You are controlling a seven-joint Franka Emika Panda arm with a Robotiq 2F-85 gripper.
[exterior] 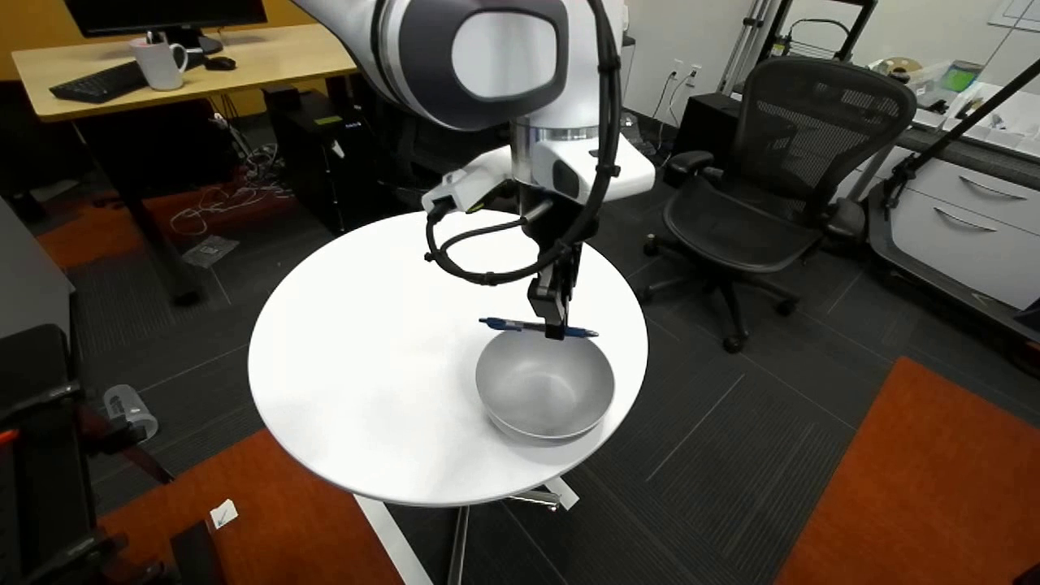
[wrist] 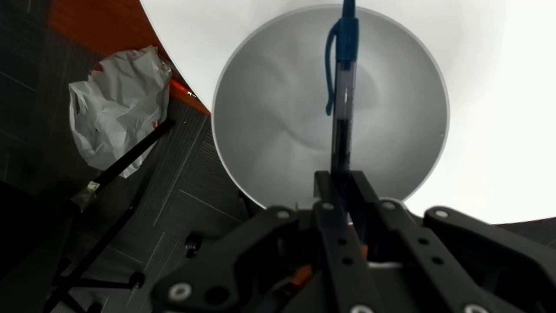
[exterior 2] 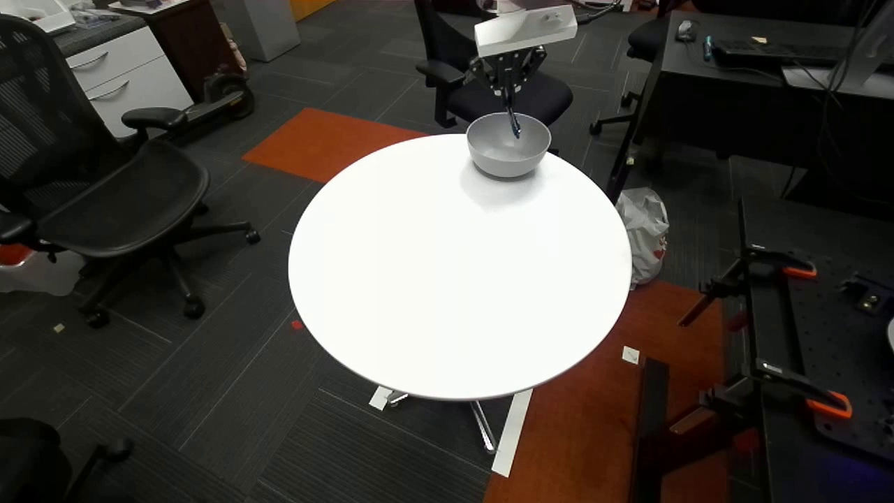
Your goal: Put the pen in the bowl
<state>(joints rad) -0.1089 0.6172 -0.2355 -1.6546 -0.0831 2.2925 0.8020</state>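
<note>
the bench (exterior: 374, 366) carries 1 bowl (exterior: 543, 394); above it the hand (wrist: 341, 174), narrowed, pinches the pen (wrist: 345, 87). placing looks to be the step: the next move likely calls for gentle lowering, then release.

Gripper (exterior 2: 509, 103) holds pen (exterior 2: 515, 128), seemingly above the bowl (exterior 2: 497, 165).

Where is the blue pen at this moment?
In the wrist view, the blue pen is right of centre, pinched in the gripper and reaching the top edge; it is held over the grey bowl.
</note>
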